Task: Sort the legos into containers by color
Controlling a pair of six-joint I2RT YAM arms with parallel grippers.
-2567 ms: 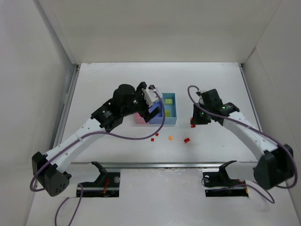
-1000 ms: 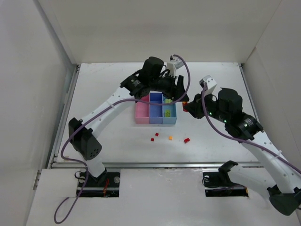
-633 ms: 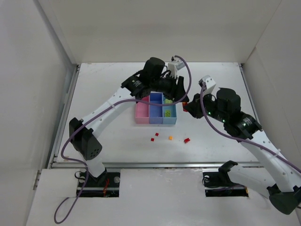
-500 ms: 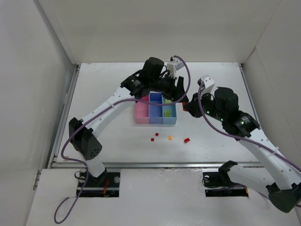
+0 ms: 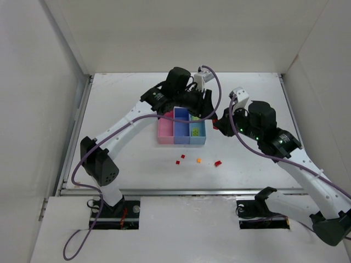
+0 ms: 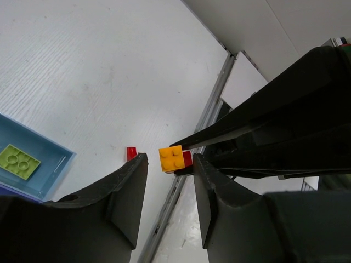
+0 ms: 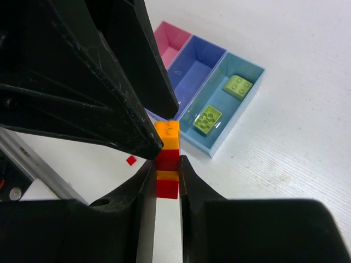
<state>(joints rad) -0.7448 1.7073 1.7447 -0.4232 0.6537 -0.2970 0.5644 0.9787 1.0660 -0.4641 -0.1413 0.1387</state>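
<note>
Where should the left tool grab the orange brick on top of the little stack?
Probably on the orange brick's two flat sides, just above the red brick. The right tool pinches the stack lower down, so only that top brick sticks out free. The left tool should come from the free end, one finger on each side.

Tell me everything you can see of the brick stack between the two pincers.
The stack is glossy plastic: a studded orange brick on top, then red, a thin orange layer, red below. Its lower part is clamped in the shut right pincer, near the light blue bin. The open left pincer has its fingers either side of the top orange brick; a gap shows on one side.
</note>
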